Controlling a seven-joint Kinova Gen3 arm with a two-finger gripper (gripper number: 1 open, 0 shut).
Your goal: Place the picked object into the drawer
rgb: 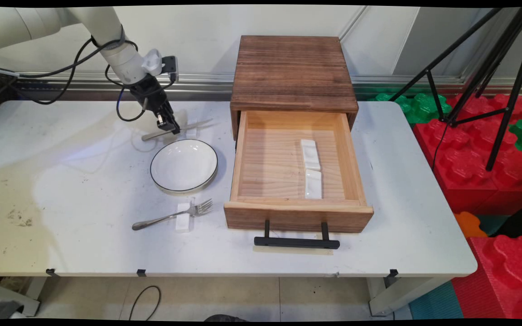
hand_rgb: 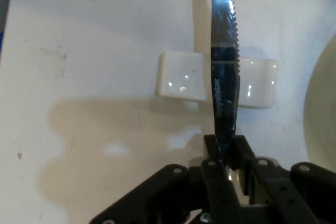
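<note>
Gripper point(hand_rgb: 227, 153) fingers are pinched on the knife point(hand_rgb: 224, 66), which lies across its white rest point(hand_rgb: 181, 76) behind the plate point(rgb: 184, 165). Fork point(rgb: 170, 216) lies on another rest; two more rests are inside the open drawer point(rgb: 242, 163).

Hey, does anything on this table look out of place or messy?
Mostly tidy. The table has brownish stains and dark specks at its left end. The drawer stands pulled open, with two white rests inside.
</note>
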